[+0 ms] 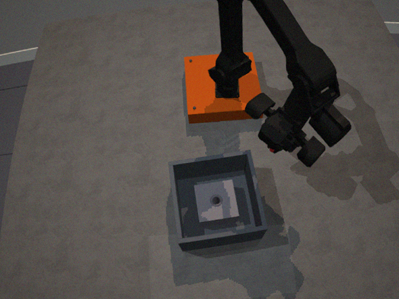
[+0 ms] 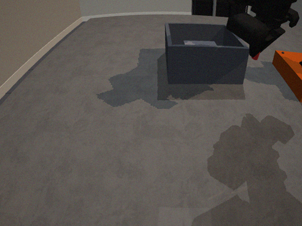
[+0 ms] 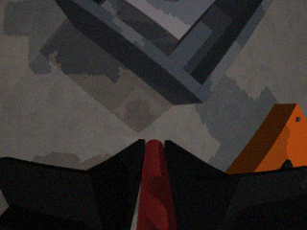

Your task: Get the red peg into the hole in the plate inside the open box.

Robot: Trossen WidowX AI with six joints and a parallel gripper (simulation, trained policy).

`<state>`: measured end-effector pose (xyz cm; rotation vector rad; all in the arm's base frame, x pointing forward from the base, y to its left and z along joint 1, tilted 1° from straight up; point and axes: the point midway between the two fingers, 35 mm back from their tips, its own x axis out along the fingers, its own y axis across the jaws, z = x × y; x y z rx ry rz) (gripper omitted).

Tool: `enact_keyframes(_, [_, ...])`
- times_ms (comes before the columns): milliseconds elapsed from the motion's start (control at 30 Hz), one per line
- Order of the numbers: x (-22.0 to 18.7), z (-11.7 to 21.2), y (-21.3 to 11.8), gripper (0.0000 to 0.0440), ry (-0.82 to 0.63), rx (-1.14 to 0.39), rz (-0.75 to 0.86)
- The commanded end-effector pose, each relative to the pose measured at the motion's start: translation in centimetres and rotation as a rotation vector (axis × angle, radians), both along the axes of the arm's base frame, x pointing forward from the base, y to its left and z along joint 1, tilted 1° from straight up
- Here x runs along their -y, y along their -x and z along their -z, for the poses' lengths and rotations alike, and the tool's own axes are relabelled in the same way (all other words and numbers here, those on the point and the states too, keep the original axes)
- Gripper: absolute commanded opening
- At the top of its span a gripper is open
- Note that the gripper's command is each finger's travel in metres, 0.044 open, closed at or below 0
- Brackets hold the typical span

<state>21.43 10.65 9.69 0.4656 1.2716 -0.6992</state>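
Note:
The red peg (image 1: pixel 272 150) (image 2: pixel 255 56) (image 3: pixel 153 168) is held between the fingers of my gripper (image 3: pixel 154 146), which is shut on it. In the top and exterior views only a small red end shows below the dark fingers. The peg is off the table, outside the box near its corner on the robot's side. The open grey-blue box (image 1: pixel 222 236) (image 2: pixel 206 64) (image 3: pixel 121 60) stands on the table. The pale plate (image 1: pixel 207 212) (image 2: pixel 200 42) lies at its bottom, with an empty round hole (image 1: pixel 215 200) near its middle.
The orange base block (image 1: pixel 199 88) (image 2: pixel 289 71) (image 3: pixel 273 144) of the arm stands behind the box. The box walls rise all round the plate. The arm's upper links reach over the table to the right of the base in the top view.

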Motion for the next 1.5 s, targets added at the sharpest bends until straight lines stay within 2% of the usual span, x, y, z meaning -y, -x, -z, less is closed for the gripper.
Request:
enact_keyframes(0, [1.1, -1.3, -1.0, 0.0, 0.013, 0.03, 0.04])
enact_keyframes(367, [4.9, -2.8, -4.6, 0.0, 0.034, 0.097, 0.16])
enact_keyframes(700, [8.7, -2.2, -7.6, 0.0, 0.048, 0.116, 0.208])
enact_keyframes(1100, [12.3, 0.1, -10.2, 0.0001, 0.024, 0.086, 0.166])
enact_keyframes(1467, [13.4, 3.0, -11.0, 0.0007, -0.025, 0.029, 0.068])
